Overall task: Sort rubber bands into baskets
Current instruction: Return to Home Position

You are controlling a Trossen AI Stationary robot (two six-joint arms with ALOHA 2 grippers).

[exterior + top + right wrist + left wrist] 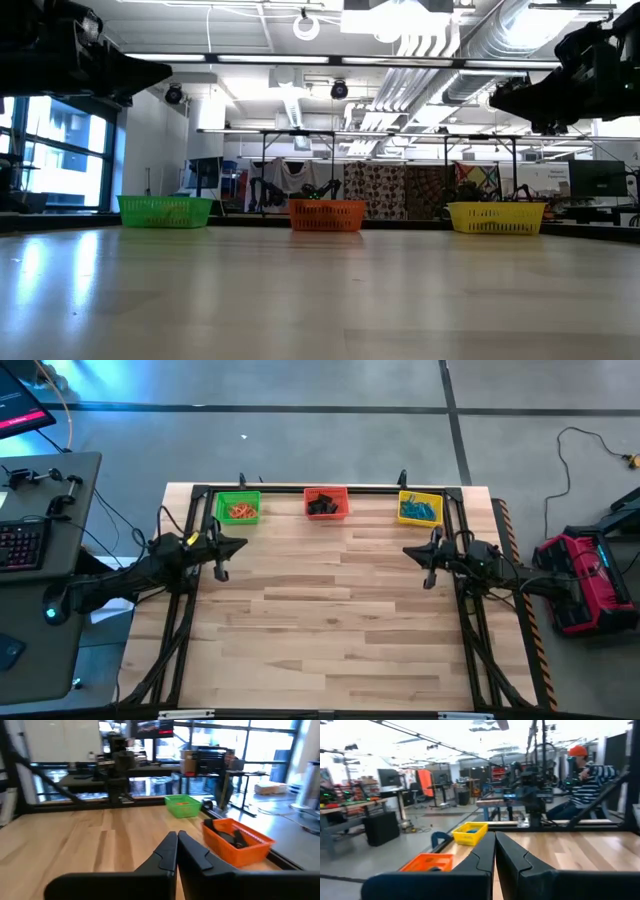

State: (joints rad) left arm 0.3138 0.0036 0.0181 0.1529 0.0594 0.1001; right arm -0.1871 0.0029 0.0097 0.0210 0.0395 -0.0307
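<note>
Orange rubber bands point(241, 511) sit in the green basket point(219, 501), black bands point(322, 506) in the red-orange basket point(309, 494), blue bands point(420, 511) in the yellow basket point(402, 501), and I see left gripper point(240, 545) and right gripper point(408, 551) pinched closed, empty, well apart.

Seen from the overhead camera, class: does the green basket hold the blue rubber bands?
No, the green basket holds orange-red rubber bands, while the blue rubber bands lie in the yellow basket.
</note>
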